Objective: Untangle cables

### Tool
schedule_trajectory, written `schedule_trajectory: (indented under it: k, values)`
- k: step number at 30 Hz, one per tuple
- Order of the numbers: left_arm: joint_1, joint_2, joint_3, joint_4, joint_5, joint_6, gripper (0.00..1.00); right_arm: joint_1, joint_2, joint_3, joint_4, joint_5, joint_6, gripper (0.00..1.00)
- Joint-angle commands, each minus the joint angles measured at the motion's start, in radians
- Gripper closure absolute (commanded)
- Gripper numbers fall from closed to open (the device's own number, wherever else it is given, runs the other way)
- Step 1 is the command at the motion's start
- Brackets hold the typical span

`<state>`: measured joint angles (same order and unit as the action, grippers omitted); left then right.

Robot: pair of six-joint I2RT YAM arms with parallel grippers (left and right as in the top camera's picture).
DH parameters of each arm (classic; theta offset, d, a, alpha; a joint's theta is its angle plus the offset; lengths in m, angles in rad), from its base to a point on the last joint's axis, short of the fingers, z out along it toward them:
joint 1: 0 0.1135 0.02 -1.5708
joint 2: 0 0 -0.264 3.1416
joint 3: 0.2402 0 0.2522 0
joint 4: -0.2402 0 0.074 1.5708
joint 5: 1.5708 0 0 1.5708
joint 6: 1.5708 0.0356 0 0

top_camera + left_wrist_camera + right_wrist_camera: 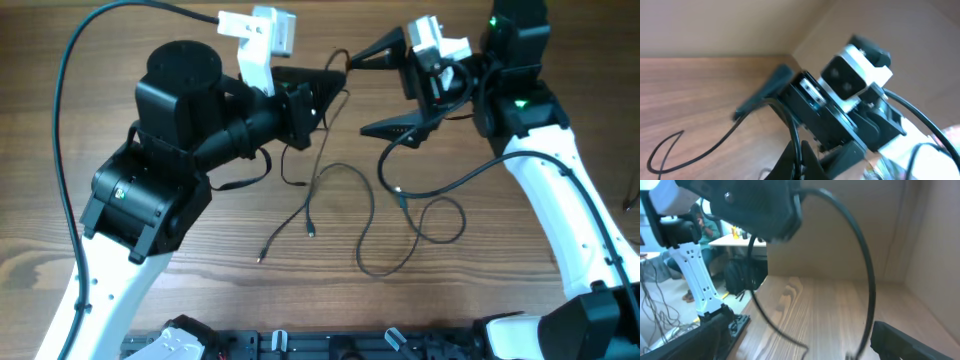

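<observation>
Several thin black cables (340, 205) lie in loose, crossing loops on the wooden table. One strand rises from them to my left gripper (338, 72), which is shut on it above the table. In the left wrist view that cable (794, 131) runs up out of the closed fingertips of the left gripper (801, 152). My right gripper (358, 96) faces the left one with its jaws wide open. In the right wrist view the held cable (869, 275) arcs down from the left gripper (757, 207) and hangs between the fingers (910, 342) of the right gripper (807, 330).
A thicker dark robot cable (75, 60) arcs over the left arm. Another such cable (470, 178) runs along the right arm. A black rail (330, 345) lines the table's near edge. A cardboard wall (840, 240) stands behind the table.
</observation>
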<state>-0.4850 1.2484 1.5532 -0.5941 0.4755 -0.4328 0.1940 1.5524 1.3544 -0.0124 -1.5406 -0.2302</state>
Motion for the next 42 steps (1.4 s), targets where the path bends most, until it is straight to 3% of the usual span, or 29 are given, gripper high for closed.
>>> schedule_trajectory:
  k: [1,2,3,4,6,7,14,15,17,18,19,20,21,23,27,30,34,37,40,42]
  values:
    - [-0.021,0.003,0.005,-0.016,0.097,0.037,0.96,0.023,0.013,0.005,0.126,-0.002,0.094,0.03]
    - [-0.045,0.003,0.005,-0.014,0.104,0.037,0.96,0.028,0.013,0.005,0.162,-0.002,0.134,0.07]
    - [-0.064,0.003,0.005,-0.010,0.103,0.043,0.96,0.035,0.013,0.005,0.183,-0.004,0.161,0.20]
    - [-0.086,0.005,0.005,-0.003,0.103,0.062,0.96,0.047,0.013,0.005,0.185,-0.010,0.165,0.37]
    - [-0.102,0.008,0.005,0.004,0.103,0.063,0.96,0.061,0.013,0.005,0.183,-0.009,0.214,0.88]
    - [-0.102,0.008,0.005,0.003,0.103,0.063,0.96,0.061,0.013,0.005,0.183,-0.009,0.216,0.96]
    - [-0.102,0.008,0.005,-0.024,0.005,0.059,0.96,-0.016,0.010,0.005,0.184,0.212,0.429,0.95]
    - [-0.102,0.008,0.005,-0.035,-0.013,0.059,0.92,-0.046,0.005,0.005,0.185,0.243,0.475,0.96]
    - [-0.102,0.008,0.005,-0.042,-0.042,0.059,0.59,-0.099,-0.015,0.005,0.185,0.293,0.530,0.96]
    - [-0.102,0.008,0.005,-0.042,-0.059,0.059,0.56,-0.143,-0.042,0.006,0.185,0.321,0.556,0.96]
    - [-0.102,0.008,0.005,-0.042,-0.067,0.059,0.46,-0.169,-0.062,0.006,0.185,0.340,0.566,0.96]
    - [-0.102,0.008,0.005,-0.043,-0.076,0.059,0.27,-0.198,-0.085,0.006,0.185,0.364,0.575,0.96]
    - [-0.102,0.008,0.005,-0.046,-0.077,0.060,0.17,-0.230,-0.112,0.007,0.185,0.388,0.576,0.96]
    - [-0.101,0.008,0.005,-0.047,-0.080,0.060,0.08,-0.301,-0.168,0.007,0.192,0.449,0.602,0.95]
    - [-0.101,0.008,0.005,-0.076,-0.137,0.060,0.00,-0.451,-0.241,0.007,0.369,0.568,0.730,0.96]
    - [-0.101,0.008,0.005,-0.084,-0.153,0.059,0.00,-0.601,-0.268,0.010,0.494,0.704,0.816,0.96]
    - [-0.101,0.008,0.005,-0.102,-0.166,0.060,0.00,-0.797,-0.267,0.035,0.489,0.765,0.787,0.96]
    - [-0.101,0.008,0.005,-0.132,-0.212,0.060,0.00,-0.892,-0.254,0.035,0.304,0.834,0.615,0.96]
    - [-0.101,0.008,0.005,-0.144,-0.251,0.060,0.00,-0.895,-0.192,0.035,0.034,1.031,0.403,0.96]
    - [-0.101,0.008,0.005,-0.144,-0.253,0.060,0.00,-0.895,-0.114,0.035,-0.060,1.104,0.343,0.96]
